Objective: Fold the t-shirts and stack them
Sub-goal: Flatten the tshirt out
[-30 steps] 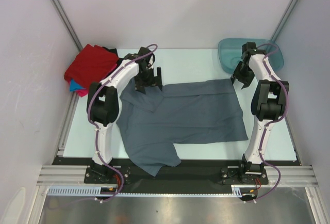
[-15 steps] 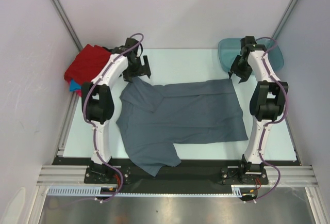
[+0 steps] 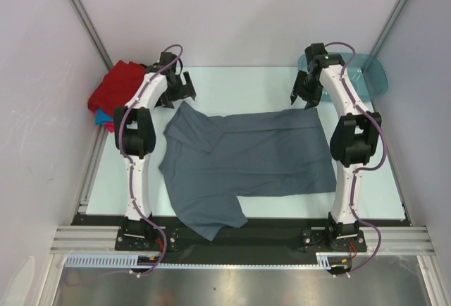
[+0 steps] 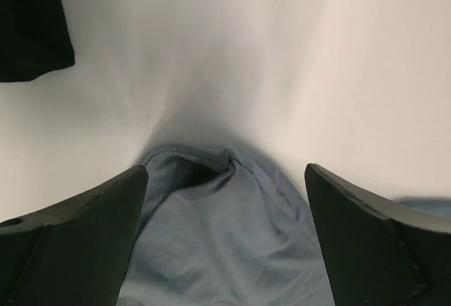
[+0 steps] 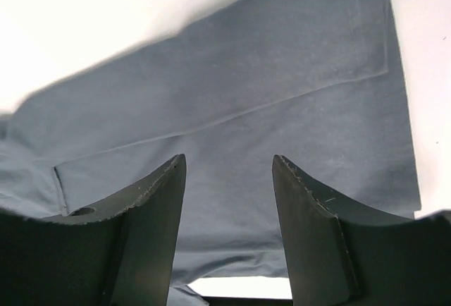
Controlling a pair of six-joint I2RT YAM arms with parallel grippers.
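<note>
Grey shirt (image 3: 246,158) spread flat at centre of bench (image 3: 239,84), near sleeve reaching past near edge; left end effector (image 3: 177,89) wide, empty, above far-left corner; right end effector (image 3: 304,96) half-wide, empty, above far-right corner; likely best: lower both together, pinch far edge evenly, fold toward near side; bare bench beyond far edge; pile (image 3: 116,91) close on left, tub (image 3: 366,73) close on right.

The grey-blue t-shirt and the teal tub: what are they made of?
Grey-blue t-shirt: looks like soft matte knit cloth, probably cotton; it wrinkles and shows stitched hems. Teal tub: seems smooth, translucent plastic, with a rigid rim.
</note>
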